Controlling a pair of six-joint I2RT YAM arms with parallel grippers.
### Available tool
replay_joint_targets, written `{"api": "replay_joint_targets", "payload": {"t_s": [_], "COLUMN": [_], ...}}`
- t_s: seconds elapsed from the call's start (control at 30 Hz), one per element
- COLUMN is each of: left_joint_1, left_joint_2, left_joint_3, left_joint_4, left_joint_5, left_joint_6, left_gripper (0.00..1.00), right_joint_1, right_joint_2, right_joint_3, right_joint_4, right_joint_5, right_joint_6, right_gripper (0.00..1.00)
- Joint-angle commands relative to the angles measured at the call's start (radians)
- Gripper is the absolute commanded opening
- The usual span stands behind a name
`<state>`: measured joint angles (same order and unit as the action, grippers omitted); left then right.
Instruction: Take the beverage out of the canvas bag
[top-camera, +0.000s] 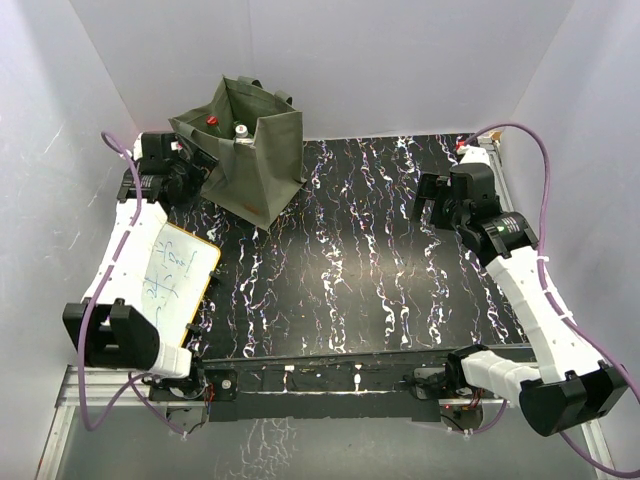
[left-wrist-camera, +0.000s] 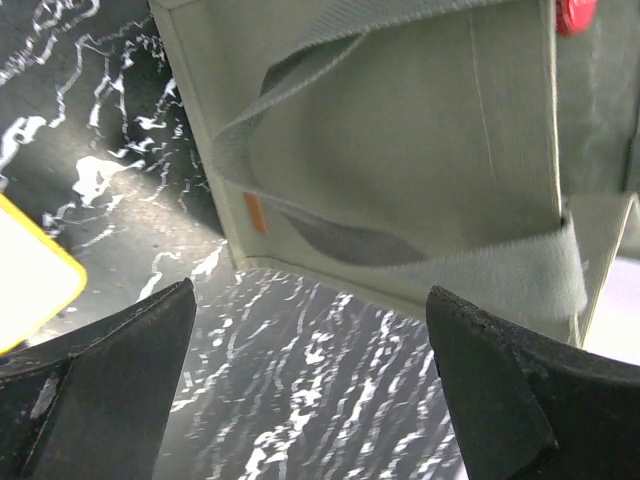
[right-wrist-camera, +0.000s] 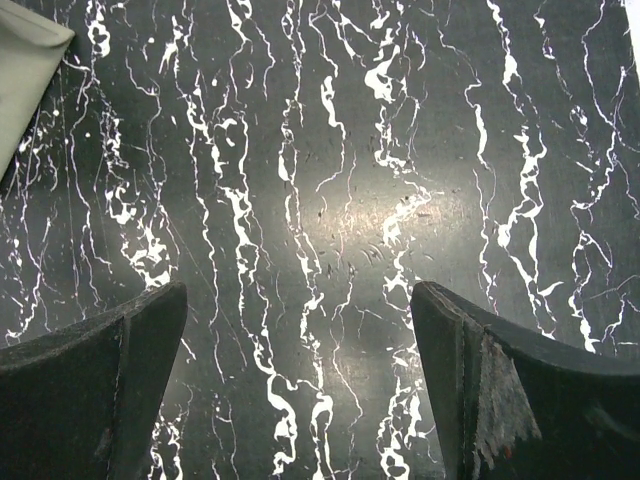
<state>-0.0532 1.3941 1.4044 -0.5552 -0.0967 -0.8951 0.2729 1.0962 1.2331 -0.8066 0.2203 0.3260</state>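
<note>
Standing far-left: canvas bag (top-camera: 255, 165), red cap (top-camera: 212, 120) and white cap (top-camera: 240, 130) inside | left gripper (left-wrist-camera: 310, 295) beside it, spread wide, empty | right gripper (right-wrist-camera: 300, 290) spread wide, empty

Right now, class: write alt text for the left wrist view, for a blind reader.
The grey canvas bag fills the upper frame, a strap handle looping across its side. Below, the open left gripper frames black marbled table; a red cap peeks top right.

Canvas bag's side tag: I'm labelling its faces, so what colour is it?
Orange, on the olive-grey canvas bag; the tag shows best in the left wrist view.
</note>
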Motion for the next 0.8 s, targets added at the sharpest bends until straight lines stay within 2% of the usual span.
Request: {"api": "replay_joint_targets", "payload": {"t_s": [0.0, 0.2, 0.43, 0.53, 0.63, 0.77], "left_joint_1": [0.021, 0.029, 0.031, 0.032, 0.021, -0.015], "left_joint_2": [0.073, 0.171, 0.147, 0.177, 0.229, 0.260], "left_joint_3": [0.085, 0.208, 0.207, 0.241, 0.342, 0.423], "left_joint_4": [-0.002, -0.009, 0.035, 0.034, -0.020, -0.098], "left_joint_5": [0.052, 0.065, 0.051, 0.077, 0.077, 0.034], "left_joint_6": [-0.261, -0.421, -0.546, -0.557, -0.536, -0.499], "left_gripper": [0.97, 0.97, 0.97, 0.93, 0.87, 0.86], "right_joint_1": [-0.018, -0.026, -0.028, -0.028, -0.029, -0.029], "right_joint_2": [-0.040, -0.052, -0.062, -0.069, -0.070, -0.062], "right_joint_3": [-0.027, -0.059, -0.081, -0.094, -0.101, -0.104], "right_joint_4": [0.069, 0.100, 0.122, 0.130, 0.135, 0.145], "right_joint_5": [-0.049, -0.050, -0.029, -0.025, -0.035, -0.046], "right_joint_6": [-0.024, -0.033, -0.036, -0.033, -0.027, -0.010], "right_gripper": [0.98, 0.98, 0.98, 0.98, 0.98, 0.98]}}
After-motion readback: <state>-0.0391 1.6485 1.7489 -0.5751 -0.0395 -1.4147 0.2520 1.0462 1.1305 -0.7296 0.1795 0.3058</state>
